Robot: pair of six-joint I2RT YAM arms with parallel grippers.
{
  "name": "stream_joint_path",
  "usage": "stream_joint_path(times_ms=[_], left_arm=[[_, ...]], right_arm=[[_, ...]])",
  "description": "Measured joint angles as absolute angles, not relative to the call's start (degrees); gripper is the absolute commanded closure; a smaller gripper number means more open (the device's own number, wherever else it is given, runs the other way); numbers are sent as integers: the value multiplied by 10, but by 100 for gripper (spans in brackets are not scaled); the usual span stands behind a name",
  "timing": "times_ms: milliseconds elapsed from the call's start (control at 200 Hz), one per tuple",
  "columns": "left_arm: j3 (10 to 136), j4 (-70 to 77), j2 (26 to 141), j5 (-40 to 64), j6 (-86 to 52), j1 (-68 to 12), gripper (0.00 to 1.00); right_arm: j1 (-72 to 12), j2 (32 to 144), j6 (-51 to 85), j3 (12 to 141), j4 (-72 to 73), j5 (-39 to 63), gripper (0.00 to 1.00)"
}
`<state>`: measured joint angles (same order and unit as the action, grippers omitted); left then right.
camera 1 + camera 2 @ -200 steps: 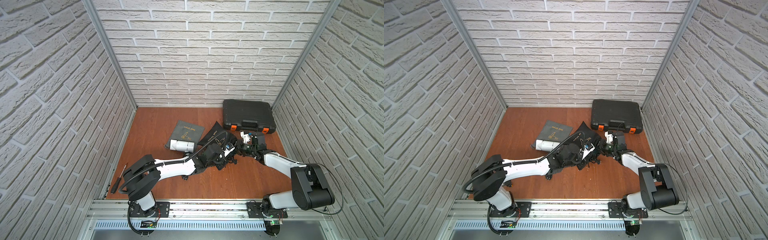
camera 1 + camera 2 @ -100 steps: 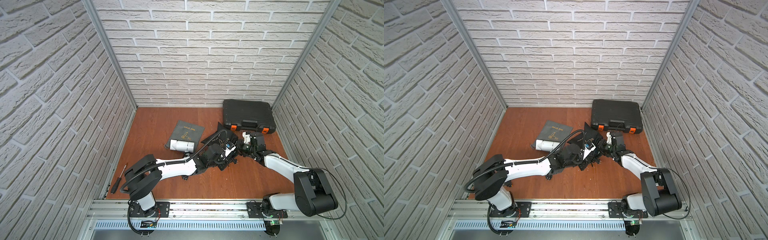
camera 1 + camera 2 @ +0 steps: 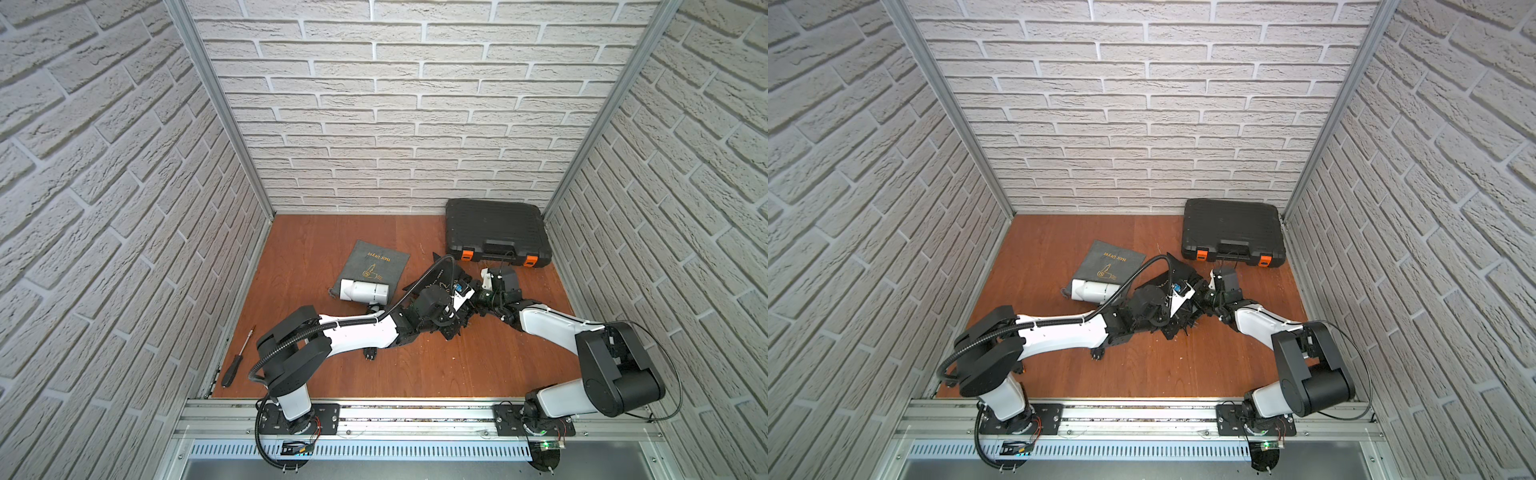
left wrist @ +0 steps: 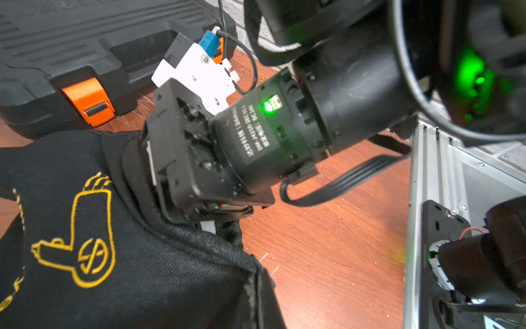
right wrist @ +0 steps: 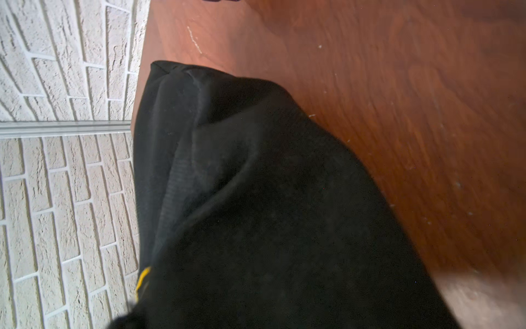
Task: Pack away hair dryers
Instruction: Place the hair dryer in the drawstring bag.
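One slim screwdriver with a black handle lies at the far left edge of the red-brown wood-grain floor. Next comes a flat grey woven bag with gold print. The white hair dryer, a smooth plastic cylinder, lies across the bag's near edge.

To the right bulges the black bag, coarse cloth stitched with a yellow dryer outline. It hides my left gripper, which is clenched, on what I cannot tell. My right gripper has its tips buried in the bag's hemmed mouth, so I cannot tell whether it is spread or gripping.

Furthest right sits a ribbed black hard case with orange latches, lid down.
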<state>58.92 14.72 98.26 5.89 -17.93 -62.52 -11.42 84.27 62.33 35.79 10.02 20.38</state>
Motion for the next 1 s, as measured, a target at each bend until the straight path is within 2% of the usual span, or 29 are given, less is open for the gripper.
stream_joint_path(times_ms=[425, 1000], left_arm=[[595, 143, 988, 52, -188, -622, 100], [646, 126, 1029, 72, -205, -624, 100]], right_arm=[[-100, 864, 679, 407, 91, 205, 97], [-114, 894, 762, 404, 119, 163, 97]])
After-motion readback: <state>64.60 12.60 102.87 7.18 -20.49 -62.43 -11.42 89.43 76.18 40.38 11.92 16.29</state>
